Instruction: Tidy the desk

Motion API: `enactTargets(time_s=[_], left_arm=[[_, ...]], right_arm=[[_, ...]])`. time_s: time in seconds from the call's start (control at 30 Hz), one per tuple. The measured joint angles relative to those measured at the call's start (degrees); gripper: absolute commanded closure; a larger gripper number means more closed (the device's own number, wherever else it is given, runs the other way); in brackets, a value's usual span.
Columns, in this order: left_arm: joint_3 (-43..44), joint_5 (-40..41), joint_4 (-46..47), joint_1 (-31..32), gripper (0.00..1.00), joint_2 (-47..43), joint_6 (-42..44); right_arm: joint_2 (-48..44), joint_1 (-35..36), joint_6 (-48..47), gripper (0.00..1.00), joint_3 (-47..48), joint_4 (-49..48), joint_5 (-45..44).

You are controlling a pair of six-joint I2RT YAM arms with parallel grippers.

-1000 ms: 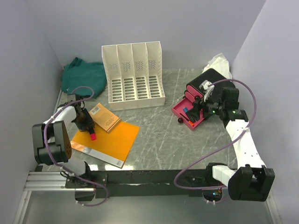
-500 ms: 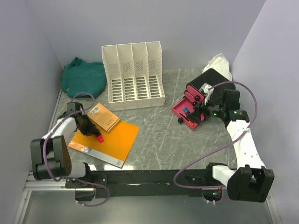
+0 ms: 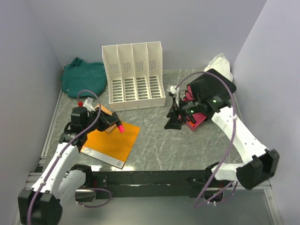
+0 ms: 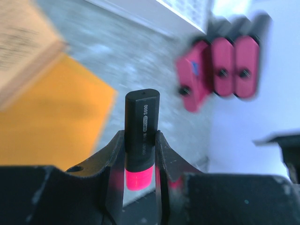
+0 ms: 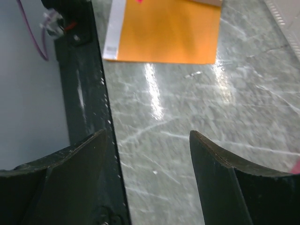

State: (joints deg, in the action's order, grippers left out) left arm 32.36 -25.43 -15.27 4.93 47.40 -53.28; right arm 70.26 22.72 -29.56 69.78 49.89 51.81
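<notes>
Setting: a dark grey-green, white-veined desk point(image 3: 154, 140) enclosed by pale lavender wall panels point(image 3: 187, 28). It fills the floor of the enclosure and carries everything listed below.

1. File rack point(image 3: 133, 77). White, four slots, upright, at the back of the desk. It serves as the reference point for the other entries.
2. Cloth point(image 3: 84, 77). Green, bunched, just left of the file rack in the back corner.
3. Folder point(image 3: 112, 145). Orange, flat on the desk, in front of the file rack's left half.
4. Book point(image 3: 104, 112). Brown cover, between the file rack and the folder, partly hidden by the left arm.
5. Marker point(image 4: 141, 126). Black body, pink cap, held above the folder in front of the file rack.
6. Left gripper point(image 4: 139, 140). Both fingers are clamped on the marker's black body.
7. Tray point(image 3: 196, 119). Pink, on the desk to the right of the file rack and a little forward of it. It appears blurred in the left wrist view.
8. Case point(image 3: 213, 84). Black, behind the tray, to the right of the file rack.
9. Bag point(image 3: 220, 63). White, crumpled, in the back corner to the right of the file rack.
10. Right gripper point(image 5: 146, 136). Fingers are spread wide with nothing between them. It sits over bare desk in front of the file rack's right end, just beside the tray.
</notes>
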Motion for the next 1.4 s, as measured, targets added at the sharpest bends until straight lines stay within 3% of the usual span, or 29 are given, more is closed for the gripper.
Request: enactTargets(time_s=[0.2, 0.43, 0.73, 0.83, 0.93, 1.03, 1.07, 1.13, 1.17, 1.23, 1.27, 1.4], left_arm=[[2.5, 5.8, 8.0, 13.6, 0.92, 2.7, -9.6], [7.8, 16.6, 18.2, 26.0, 0.93, 11.4, -17.6], [14.6, 25.6, 24.6, 37.1, 0.93, 23.4, -22.5], [15.9, 26.9, 26.7, 39.5, 0.92, 26.1, -23.2], [16.5, 27.5, 28.2, 41.2, 0.9, 28.2, -24.1], [16.5, 27.7, 29.0, 42.2, 0.85, 29.2, -24.4], [16.5, 27.8, 29.2, 42.4, 0.81, 29.4, -24.4], [16.5, 27.9, 29.6, 42.8, 0.73, 29.4, -24.5], [16.5, 28.0, 30.2, 42.8, 0.62, 29.3, -24.4], [16.5, 28.2, 30.8, 42.9, 0.49, 29.4, -24.2], [16.5, 28.3, 30.8, 42.9, 0.37, 29.4, -24.1], [16.5, 28.6, 30.8, 43.0, 0.13, 29.1, -23.1]], right_arm=[[8.0, 1.7, 12.4, 0.14, 4.2, -5.2, 1.6], [8.2, 5.0, 26.7, 0.09, 3.7, -14.1, 1.0], [6.3, 5.8, 35.2, 0.09, -2.3, -21.2, -10.6], [5.6, 5.8, 36.2, 0.14, -4.3, -21.9, -13.9], [4.5, 5.6, 36.9, 0.29, -5.7, -23.0, -15.8], [3.5, 5.2, 37.5, 0.61, -6.5, -23.9, -16.0], [3.3, 5.0, 37.6, 0.75, -6.5, -24.0, -15.8], [3.1, 4.2, 37.9, 0.89, -6.6, -24.2, -16.1], [3.1, 3.5, 38.6, 0.96, -6.7, -24.3, -15.6], [3.0, 2.8, 39.2, 1.0, -6.9, -24.7, -14.3], [3.0, 2.6, 39.3, 1.0, -7.0, -25.0, -13.8], [2.6, 1.2, 38.9, 1.0, -8.1, -25.3, -11.4]])
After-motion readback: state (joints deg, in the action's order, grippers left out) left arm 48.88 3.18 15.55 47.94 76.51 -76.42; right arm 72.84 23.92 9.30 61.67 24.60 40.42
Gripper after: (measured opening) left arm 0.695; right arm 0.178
